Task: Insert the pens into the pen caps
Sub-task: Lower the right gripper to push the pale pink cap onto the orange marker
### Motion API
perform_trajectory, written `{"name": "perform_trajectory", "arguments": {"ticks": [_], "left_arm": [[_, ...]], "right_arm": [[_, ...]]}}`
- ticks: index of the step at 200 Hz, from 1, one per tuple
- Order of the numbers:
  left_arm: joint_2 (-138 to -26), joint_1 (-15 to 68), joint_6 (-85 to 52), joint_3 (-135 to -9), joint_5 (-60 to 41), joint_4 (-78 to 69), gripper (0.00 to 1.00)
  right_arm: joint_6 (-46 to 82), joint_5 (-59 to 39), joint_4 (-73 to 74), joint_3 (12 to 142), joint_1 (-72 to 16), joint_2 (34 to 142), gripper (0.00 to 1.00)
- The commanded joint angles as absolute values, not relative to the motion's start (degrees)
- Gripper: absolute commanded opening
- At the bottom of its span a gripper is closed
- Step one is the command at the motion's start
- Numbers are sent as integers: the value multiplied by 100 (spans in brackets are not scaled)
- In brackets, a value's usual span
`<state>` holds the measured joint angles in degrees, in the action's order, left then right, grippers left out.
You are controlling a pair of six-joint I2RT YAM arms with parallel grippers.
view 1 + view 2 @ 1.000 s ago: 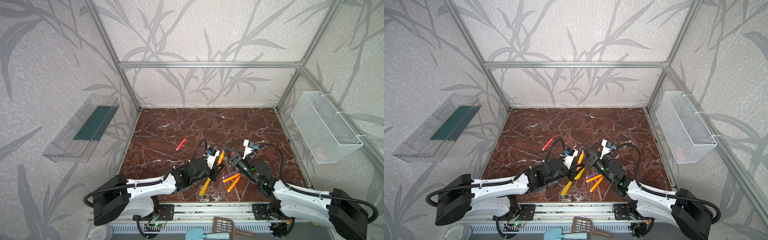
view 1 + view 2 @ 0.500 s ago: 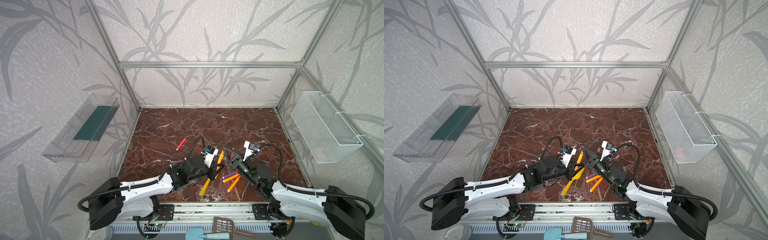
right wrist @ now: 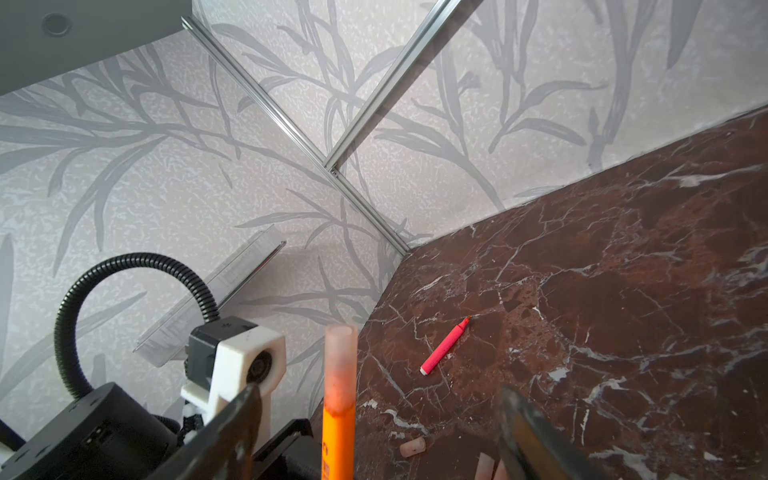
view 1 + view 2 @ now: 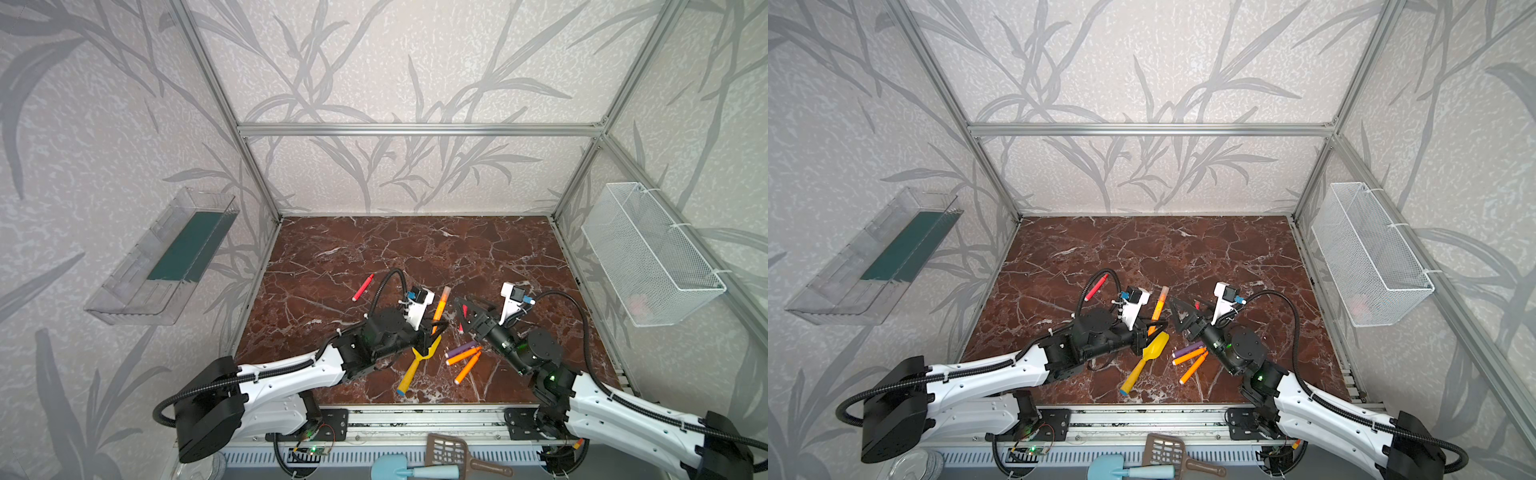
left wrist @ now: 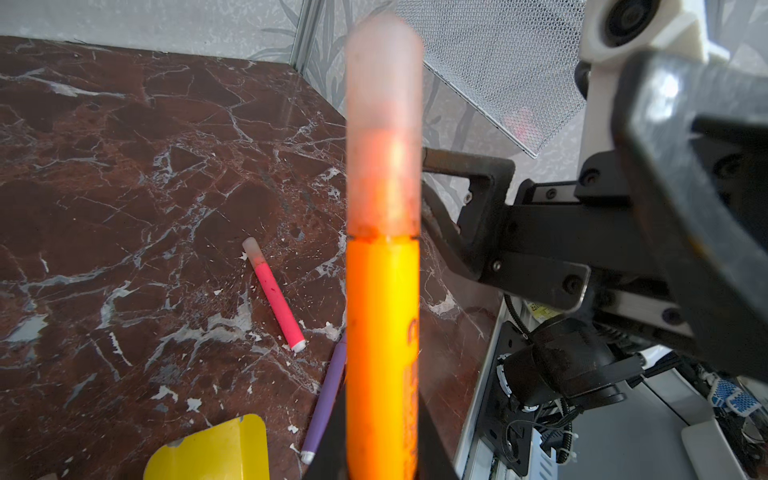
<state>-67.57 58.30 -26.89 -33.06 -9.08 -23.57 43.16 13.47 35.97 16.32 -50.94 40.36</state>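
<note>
Now the left hand is pressed tight on the lower part of an orange marker pen, holding it tilted up off the dark red marble table. A translucent pinkish pen cap sits over the pen's upper end. The right hand stands just beside that cap, jaws spread wide and holding nothing. In its wrist view the capped pen shows in the gap between the two fingers, apart from both.

Under the right hand a capped red-pink pen lies on the table. Toward the front edge a purple pen and two bare orange pens lie close together, just beside a yellow toy shovel with a blue-tipped handle. An uncapped red-pink pen lies alone, farther back and left of the left hand. Loose pinkish caps rest near the right hand.

All this crowds the front half; the rear half, up to the back wall and side rails, is bare marble. A white wire basket hangs on the right wall and a clear plastic tray on the left, both outside the table's edges.
</note>
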Motion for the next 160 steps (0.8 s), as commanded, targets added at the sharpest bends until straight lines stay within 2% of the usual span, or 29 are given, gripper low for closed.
{"name": "perform_trajectory", "arguments": {"ticks": [1,43,87,160], "left_arm": [[-6705,5903,-2339,-3232,-905,-2366,0],[-6871,6058,-2033,-3234,-981,-2382,0],[-7142,6177,-1942,-3366,-987,-2426,0],[-7529,6233,-1942,-3559,-873,-2476,0]], "right_arm": [[4101,1471,3074,1947,-4937,3964,89],[4298,831,2889,2404,-4443,4446,89],[4594,207,3293,2710,-4333,5382,71],[4764,63,3473,2839,-4335,5808,39]]}}
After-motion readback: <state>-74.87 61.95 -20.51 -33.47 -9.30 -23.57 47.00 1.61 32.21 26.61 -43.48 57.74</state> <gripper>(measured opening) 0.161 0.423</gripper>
